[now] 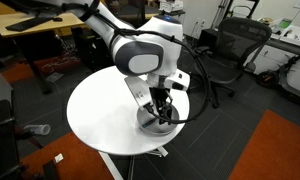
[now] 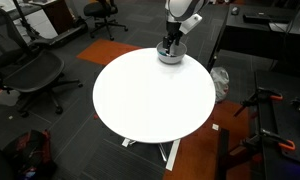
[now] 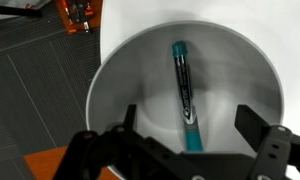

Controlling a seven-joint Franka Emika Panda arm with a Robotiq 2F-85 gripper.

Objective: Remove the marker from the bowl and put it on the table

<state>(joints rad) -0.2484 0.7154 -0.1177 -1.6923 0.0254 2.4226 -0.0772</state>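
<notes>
In the wrist view the teal marker [image 3: 184,90] lies in the grey bowl [image 3: 125,70] at frame centre; its lower end sits between the gripper's [image 3: 190,122] wide-open fingers; the bowl rests on the white table [image 3: 280,25]

Panda arm [image 1: 140,50]: glossy white shell, fat rounded links. Round grey joint cap [image 1: 142,63] faces the camera in an exterior view. A thin black cable [image 1: 209,80] loops off the wrist toward 3 o'clock. The Robotiq gripper [image 1: 162,112] is matte black under the white wrist in both exterior views. In the wrist view its fingers [image 3: 252,124] are black, blocky and angular, at 5 and 7 o'clock, with dark linkage along the 6 o'clock edge.
</notes>
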